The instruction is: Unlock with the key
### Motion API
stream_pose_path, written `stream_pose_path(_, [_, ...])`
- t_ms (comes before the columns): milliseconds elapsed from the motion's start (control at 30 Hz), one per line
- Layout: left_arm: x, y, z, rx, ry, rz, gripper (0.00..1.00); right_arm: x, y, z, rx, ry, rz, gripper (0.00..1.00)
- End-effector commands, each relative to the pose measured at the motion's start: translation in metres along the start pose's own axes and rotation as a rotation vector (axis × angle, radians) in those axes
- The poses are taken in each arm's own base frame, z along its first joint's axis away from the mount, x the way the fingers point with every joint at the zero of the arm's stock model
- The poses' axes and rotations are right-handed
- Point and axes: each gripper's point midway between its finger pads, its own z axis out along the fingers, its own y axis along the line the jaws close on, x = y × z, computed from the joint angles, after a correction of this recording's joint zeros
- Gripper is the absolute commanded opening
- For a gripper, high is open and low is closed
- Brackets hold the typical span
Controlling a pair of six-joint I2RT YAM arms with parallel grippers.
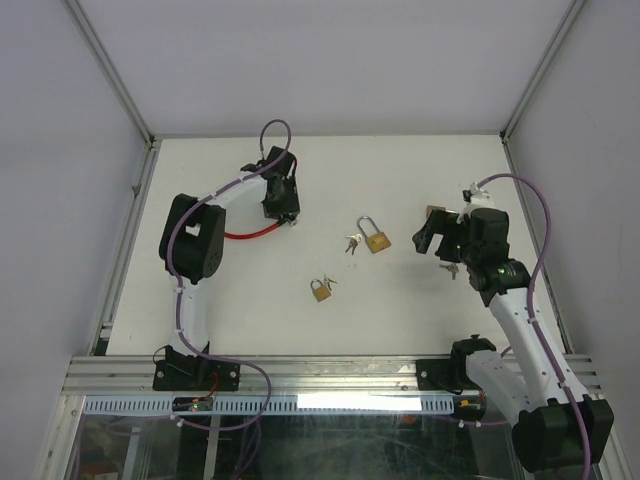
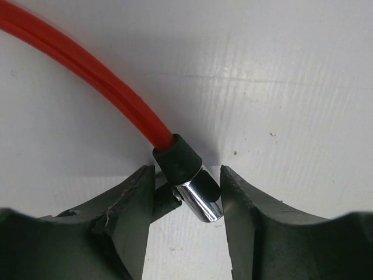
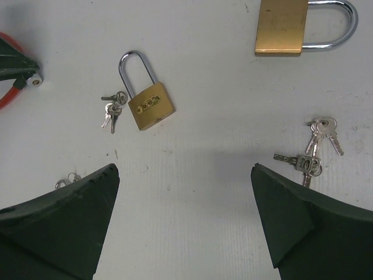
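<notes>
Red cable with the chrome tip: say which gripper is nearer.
Left. The left gripper brackets the red cable at its chrome tip; the right gripper hangs open far off, over keys and brass padlocks.

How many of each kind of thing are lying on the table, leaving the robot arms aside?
Brass padlocks: 3
Bunches of keys: 3
Red cable lock: 1
Total: 7
</notes>
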Motion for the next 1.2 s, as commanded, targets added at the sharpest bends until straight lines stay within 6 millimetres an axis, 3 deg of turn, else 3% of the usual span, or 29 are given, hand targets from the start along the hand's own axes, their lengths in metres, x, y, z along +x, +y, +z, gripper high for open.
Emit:
stream_pose_path(0, [0.026, -0.015, -0.014, 0.061, 0.040, 0.000, 0.46, -0.014, 0.002, -0.001, 0.005, -0.038, -0.015, 0.99])
stream_pose_path(333, [0.072, -0.029, -0.053, 0.163, 0.065, -0.067, 0.46, -0.004, -0.013, 0.007, 0.096, 0.012, 0.046, 0.99])
stream_pose_path(700, [0.073, -0.060, -0.086, 0.331, 0.036, -0.175, 0.58, 0.016, -0.050, 0.026, 0.293, 0.149, 0.108, 1.00])
stream_pose_path(933, [0.061, -0.046, -0.116, 0.316, -0.066, -0.168, 0.72, 0.020, -0.081, 0.039, 0.417, 0.187, 0.186, 0.98])
stream_pose_path(1167, [0.073, -0.024, -0.138, 0.309, -0.105, -0.157, 0.83, 0.023, -0.104, 0.054, 0.477, 0.226, 0.224, 0.88])
